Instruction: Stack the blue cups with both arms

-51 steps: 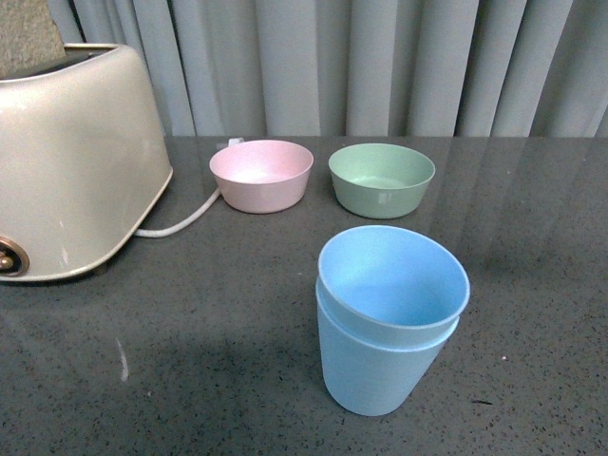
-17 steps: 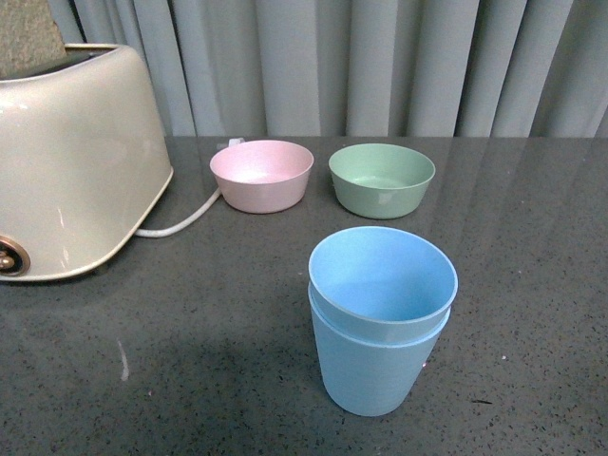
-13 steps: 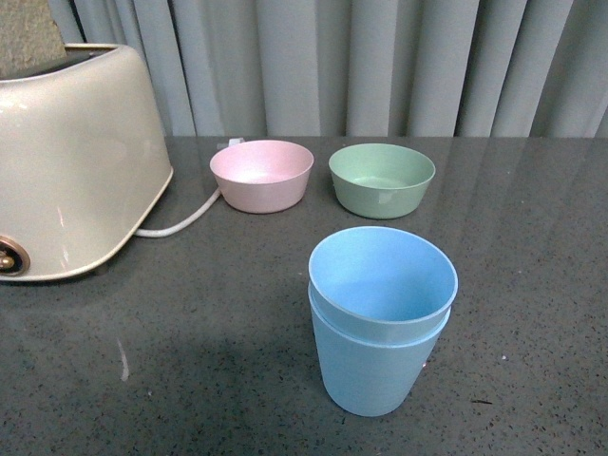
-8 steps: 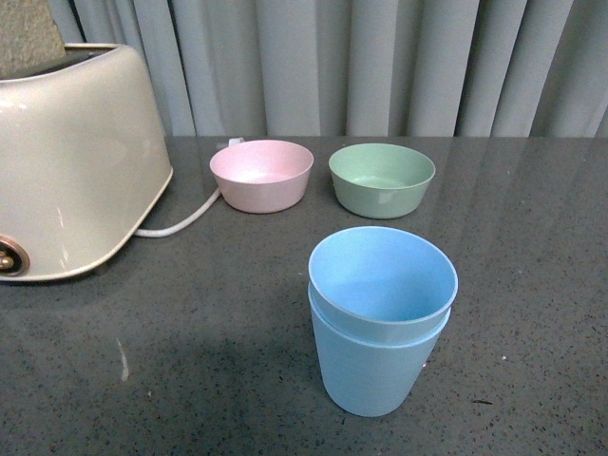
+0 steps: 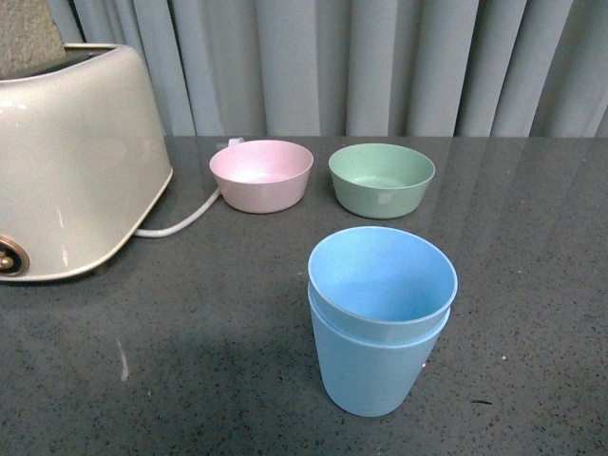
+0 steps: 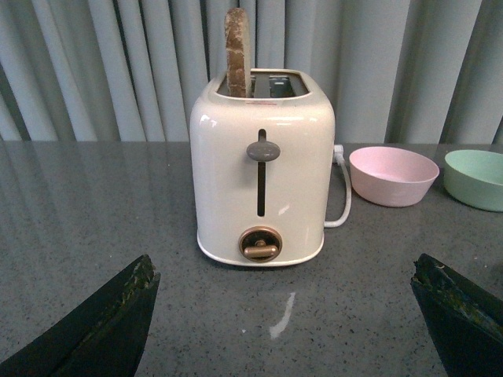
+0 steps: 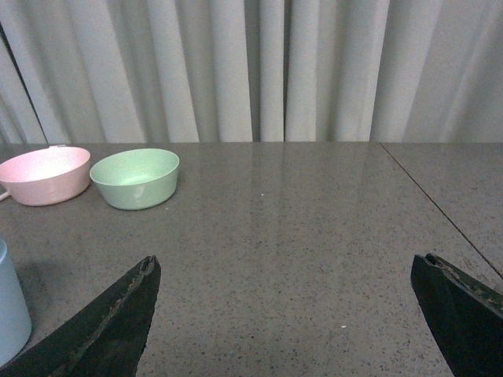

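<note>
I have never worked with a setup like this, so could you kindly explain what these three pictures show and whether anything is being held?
This is a two-armed robot at a dark grey speckled table. The front view comes from a camera on its body; neither arm shows there. It shows two matte light-blue plastic cups, one nested inside the other, with a pink bowl, a green bowl and a cream toaster behind.

The other two pictures come from cameras on the wrists. The black wedges at their lower corners are gripper fingers. The left gripper faces the toaster, which has a slice of bread in it. The right gripper faces the bowls. Both are open and hold nothing.
</note>
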Available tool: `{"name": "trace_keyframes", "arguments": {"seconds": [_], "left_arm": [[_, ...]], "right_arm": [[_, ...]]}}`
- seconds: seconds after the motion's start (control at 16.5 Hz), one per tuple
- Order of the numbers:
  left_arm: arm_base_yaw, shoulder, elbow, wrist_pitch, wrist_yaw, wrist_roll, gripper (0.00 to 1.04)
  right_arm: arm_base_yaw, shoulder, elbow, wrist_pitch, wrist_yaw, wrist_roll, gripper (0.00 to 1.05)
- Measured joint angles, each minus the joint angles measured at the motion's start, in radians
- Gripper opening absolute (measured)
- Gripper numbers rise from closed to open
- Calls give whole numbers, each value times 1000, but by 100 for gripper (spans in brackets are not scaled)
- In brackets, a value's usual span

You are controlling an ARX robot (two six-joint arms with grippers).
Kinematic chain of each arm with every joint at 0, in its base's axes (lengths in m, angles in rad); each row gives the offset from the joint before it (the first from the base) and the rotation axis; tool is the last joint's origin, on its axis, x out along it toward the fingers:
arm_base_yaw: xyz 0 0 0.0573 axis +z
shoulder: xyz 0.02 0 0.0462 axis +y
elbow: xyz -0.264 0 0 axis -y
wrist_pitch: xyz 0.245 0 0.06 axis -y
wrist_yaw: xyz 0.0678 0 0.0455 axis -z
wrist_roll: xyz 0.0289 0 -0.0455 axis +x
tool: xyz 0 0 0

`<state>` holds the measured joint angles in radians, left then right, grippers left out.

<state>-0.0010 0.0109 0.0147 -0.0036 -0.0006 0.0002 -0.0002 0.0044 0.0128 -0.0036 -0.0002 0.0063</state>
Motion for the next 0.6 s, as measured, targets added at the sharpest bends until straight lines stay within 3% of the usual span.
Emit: {"name": "trace_keyframes", "arguments": {"seconds": [0.6], "left_arm": [[0,0,0,0,0,0,98]], "right_arm": [[0,0,0,0,0,0,98]]}}
